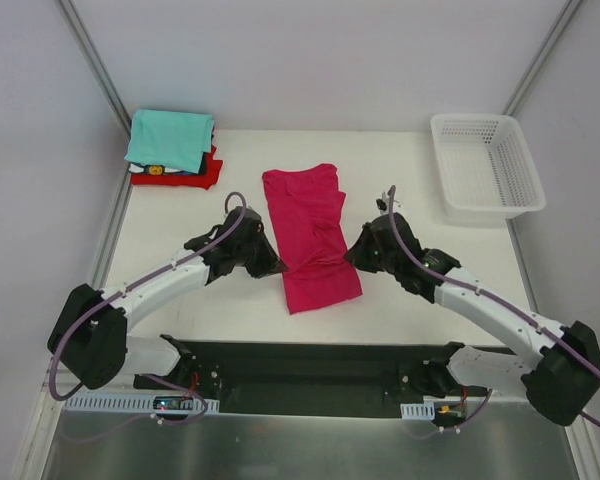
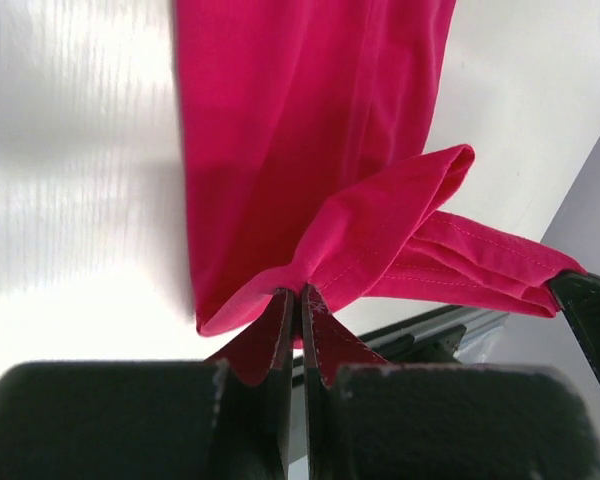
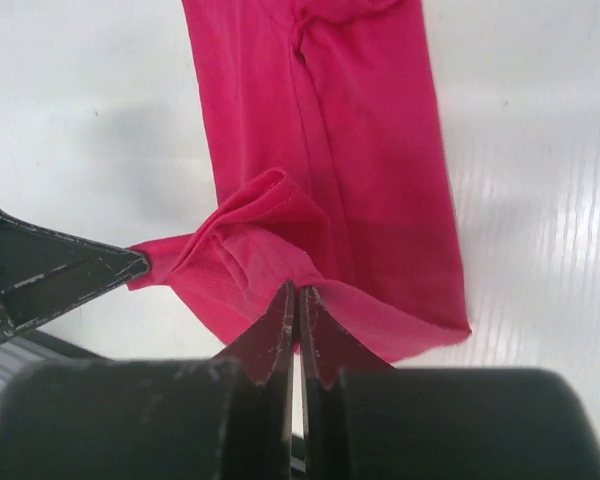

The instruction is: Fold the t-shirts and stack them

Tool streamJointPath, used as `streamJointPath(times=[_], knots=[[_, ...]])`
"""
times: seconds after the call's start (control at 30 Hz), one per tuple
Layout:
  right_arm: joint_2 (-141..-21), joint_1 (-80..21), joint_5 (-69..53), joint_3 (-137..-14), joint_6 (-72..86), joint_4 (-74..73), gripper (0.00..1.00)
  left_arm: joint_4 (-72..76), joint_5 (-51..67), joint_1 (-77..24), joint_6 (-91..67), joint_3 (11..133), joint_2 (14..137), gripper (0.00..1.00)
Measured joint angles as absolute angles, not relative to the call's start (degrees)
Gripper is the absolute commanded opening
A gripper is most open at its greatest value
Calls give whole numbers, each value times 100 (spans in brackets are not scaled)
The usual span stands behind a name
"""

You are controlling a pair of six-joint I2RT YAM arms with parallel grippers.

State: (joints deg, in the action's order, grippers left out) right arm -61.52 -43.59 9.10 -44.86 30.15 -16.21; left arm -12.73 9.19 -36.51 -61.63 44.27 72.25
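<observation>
A magenta-pink t-shirt (image 1: 310,235) lies in the middle of the table, folded into a long strip running away from me. My left gripper (image 1: 274,267) is at the strip's left edge near its front end, and in the left wrist view this gripper (image 2: 300,292) is shut on a pinch of the pink t-shirt (image 2: 300,130). My right gripper (image 1: 353,255) is at the strip's right edge, and in the right wrist view it (image 3: 296,287) is shut on the pink t-shirt (image 3: 370,150) too. The cloth between the two grips bunches up. Folded t-shirts are stacked at the back left, teal (image 1: 170,138) over red (image 1: 202,176).
A white mesh basket (image 1: 485,165) stands at the back right with nothing showing inside it. Grey walls close the table in on the left and right. A black base plate (image 1: 310,365) runs between the arm bases at the near edge.
</observation>
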Motion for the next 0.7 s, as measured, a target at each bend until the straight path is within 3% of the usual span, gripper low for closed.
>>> streamJointPath(times=[0.33,0.7], knots=[[-8191,-3242,-196,-5142,2488,-663,0,-891,1354,-2633,-5614,4772,8359,0],[-9380,-2893,-792,-6010,2134,-314,0,-661,1656,-2469,-5129,5500,9483,0]])
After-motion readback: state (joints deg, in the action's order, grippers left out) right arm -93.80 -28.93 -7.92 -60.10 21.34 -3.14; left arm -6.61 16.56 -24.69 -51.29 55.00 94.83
